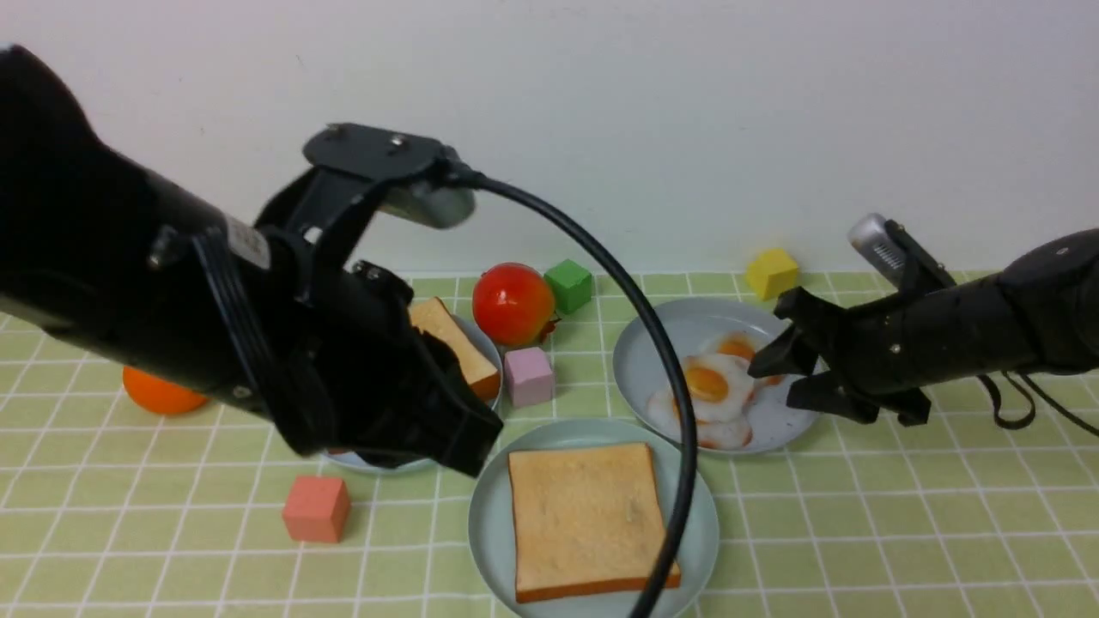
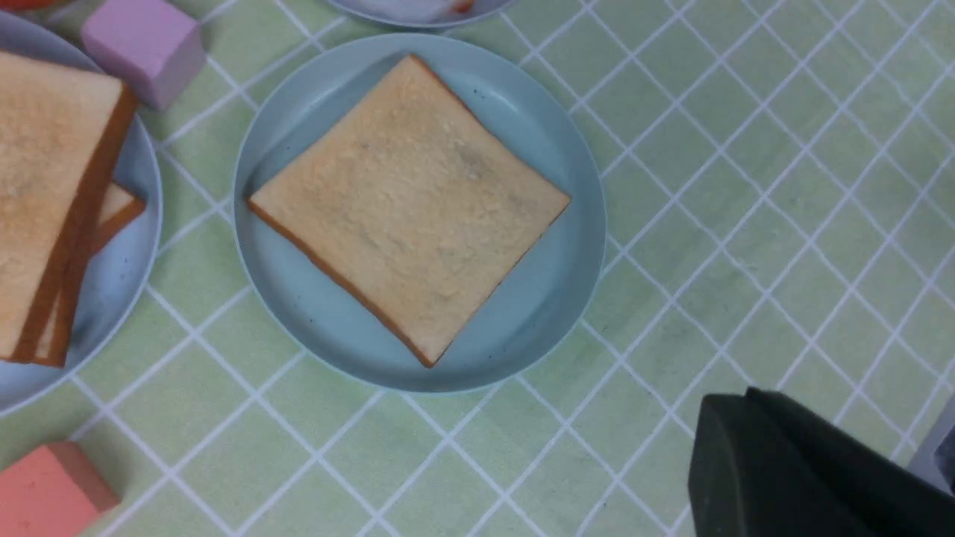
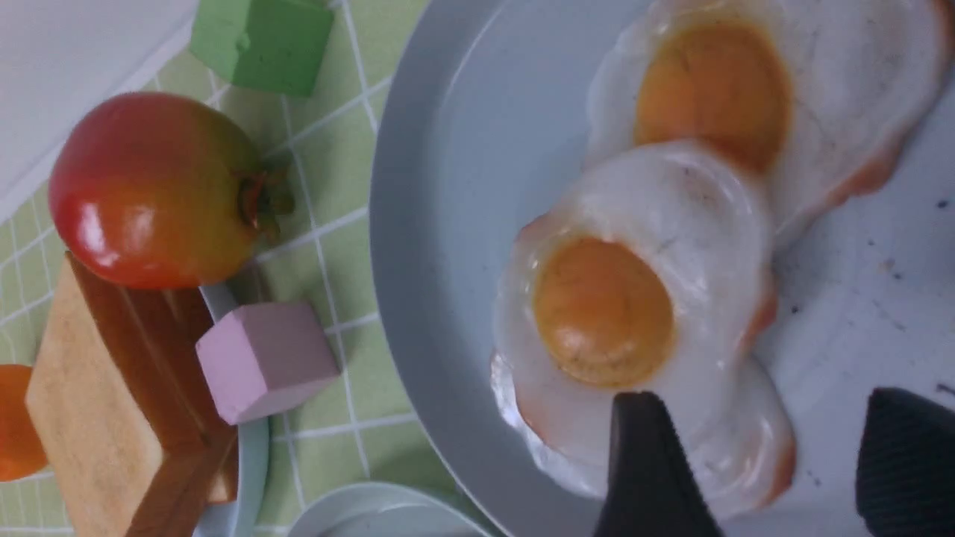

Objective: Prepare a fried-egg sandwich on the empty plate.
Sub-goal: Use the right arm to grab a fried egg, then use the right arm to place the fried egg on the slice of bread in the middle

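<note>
1. One square tan toast slice [image 1: 585, 519] with a brown crust lies flat on the pale green plate [image 1: 489, 524], at the front.
2. The left gripper [image 1: 468, 438] is closed.
3. The right gripper [image 1: 777, 373] is open, just above the fried eggs [image 1: 713, 382].

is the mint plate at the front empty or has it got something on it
Not empty: one toast slice lies flat on the mint plate, with nothing on top of it.
</note>
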Robot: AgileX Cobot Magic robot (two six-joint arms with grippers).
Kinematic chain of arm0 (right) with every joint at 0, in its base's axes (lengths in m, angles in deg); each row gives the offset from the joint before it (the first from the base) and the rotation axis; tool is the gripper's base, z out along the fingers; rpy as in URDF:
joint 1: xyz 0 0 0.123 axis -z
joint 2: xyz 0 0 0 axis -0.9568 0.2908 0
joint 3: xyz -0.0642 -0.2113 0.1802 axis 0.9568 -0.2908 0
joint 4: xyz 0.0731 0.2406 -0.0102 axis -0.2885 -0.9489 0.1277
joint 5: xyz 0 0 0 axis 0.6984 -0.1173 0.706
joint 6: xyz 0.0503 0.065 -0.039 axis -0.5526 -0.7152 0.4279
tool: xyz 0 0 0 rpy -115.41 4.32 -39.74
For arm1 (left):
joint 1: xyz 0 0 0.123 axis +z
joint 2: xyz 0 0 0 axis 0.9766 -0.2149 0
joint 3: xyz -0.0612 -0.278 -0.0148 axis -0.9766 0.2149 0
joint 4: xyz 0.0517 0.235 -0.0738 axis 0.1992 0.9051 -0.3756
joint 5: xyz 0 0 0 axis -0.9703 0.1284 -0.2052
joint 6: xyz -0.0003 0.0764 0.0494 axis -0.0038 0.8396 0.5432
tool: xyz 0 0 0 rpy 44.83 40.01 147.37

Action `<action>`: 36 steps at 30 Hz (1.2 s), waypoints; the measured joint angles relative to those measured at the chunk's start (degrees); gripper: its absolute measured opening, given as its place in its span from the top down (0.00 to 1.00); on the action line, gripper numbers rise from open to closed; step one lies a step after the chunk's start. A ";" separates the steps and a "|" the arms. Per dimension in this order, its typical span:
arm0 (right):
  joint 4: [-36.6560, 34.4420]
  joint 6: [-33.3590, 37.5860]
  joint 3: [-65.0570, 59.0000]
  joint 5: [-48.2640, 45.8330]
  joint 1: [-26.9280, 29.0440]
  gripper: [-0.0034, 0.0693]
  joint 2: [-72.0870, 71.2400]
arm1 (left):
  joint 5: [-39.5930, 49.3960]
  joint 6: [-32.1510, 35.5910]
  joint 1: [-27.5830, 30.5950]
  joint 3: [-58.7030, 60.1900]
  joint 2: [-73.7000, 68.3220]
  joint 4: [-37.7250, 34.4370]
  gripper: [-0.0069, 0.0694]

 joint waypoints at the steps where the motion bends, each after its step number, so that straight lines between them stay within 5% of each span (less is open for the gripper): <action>1: -1.71 1.55 0.06 0.28 0.00 0.41 0.59 | -0.33 -0.88 -0.65 0.00 0.00 1.26 0.93; 12: -19.19 14.69 1.52 1.97 0.00 0.43 7.62 | -2.58 -4.66 -1.43 0.00 -0.56 4.08 0.93; 17: -23.68 16.81 2.07 1.37 0.00 0.53 9.17 | -2.69 -4.68 -1.43 0.00 -0.56 4.08 0.93; 23: -23.45 16.19 2.07 1.45 0.00 0.85 9.46 | -2.58 -4.83 -1.43 0.00 -0.56 4.08 0.93; 36: -17.23 12.40 1.90 0.62 0.00 0.85 6.07 | 0.19 -8.41 -1.43 0.05 2.17 6.88 0.93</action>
